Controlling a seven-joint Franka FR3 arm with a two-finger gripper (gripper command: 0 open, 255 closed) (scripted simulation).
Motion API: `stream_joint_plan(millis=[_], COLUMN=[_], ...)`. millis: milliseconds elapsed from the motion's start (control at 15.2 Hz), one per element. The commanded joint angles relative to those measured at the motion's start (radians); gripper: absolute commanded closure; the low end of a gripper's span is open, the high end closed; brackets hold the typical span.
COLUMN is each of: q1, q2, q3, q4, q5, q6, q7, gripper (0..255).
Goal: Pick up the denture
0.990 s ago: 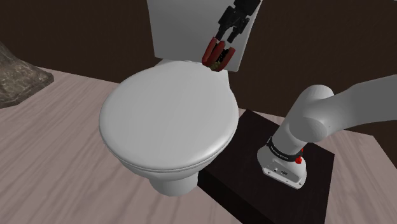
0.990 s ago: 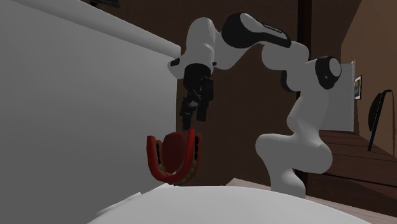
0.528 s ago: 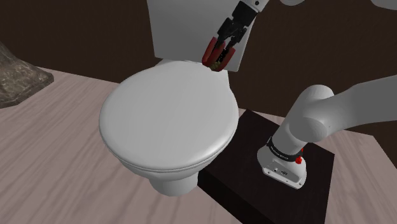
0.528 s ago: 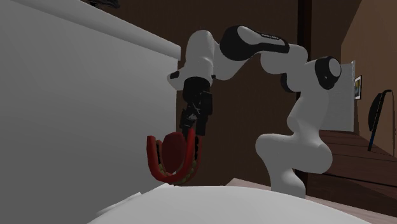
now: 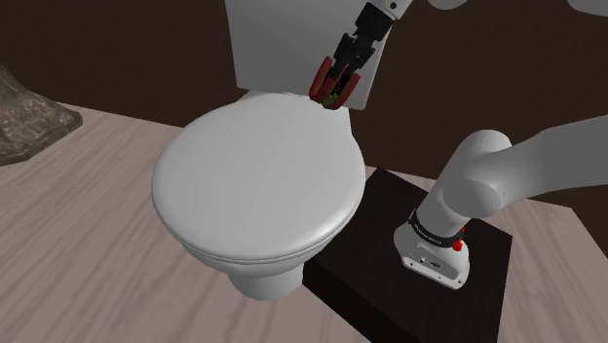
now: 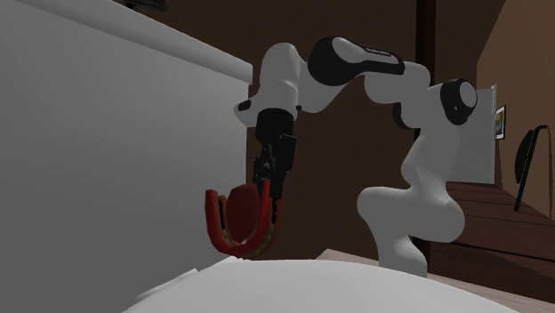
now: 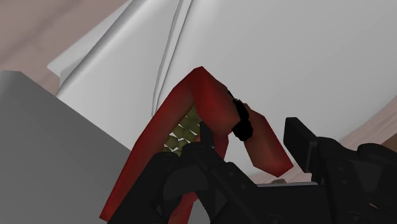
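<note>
White arm [image 6: 425, 178] arched high, elbow uppermost, forearm stretched across, wrist [image 6: 283, 84] pitched steeply downward

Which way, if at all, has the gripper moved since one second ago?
Yes. In the shoulder view the gripper has come down along the white toilet tank, from above the red denture to straddling its edge.

Pincer [image 5: 338, 82] at red denture [image 5: 320, 84]

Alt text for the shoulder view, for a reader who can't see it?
The black hand is at a red denture standing at the back of a closed white toilet lid, before the tank. The white arm stands on a dark box beside the toilet.
</note>
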Motion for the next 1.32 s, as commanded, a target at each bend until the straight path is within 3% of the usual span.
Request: stream_joint_plan(millis=[0, 1254], q1=[0.0, 0.01], q2=[0.0, 0.034], q3=[0.0, 0.007], q4=[-0.001, 0.22], q5=[0.0, -0.007], q6=[0.0, -0.179], q7=[0.0, 0.057], gripper=[255, 255])
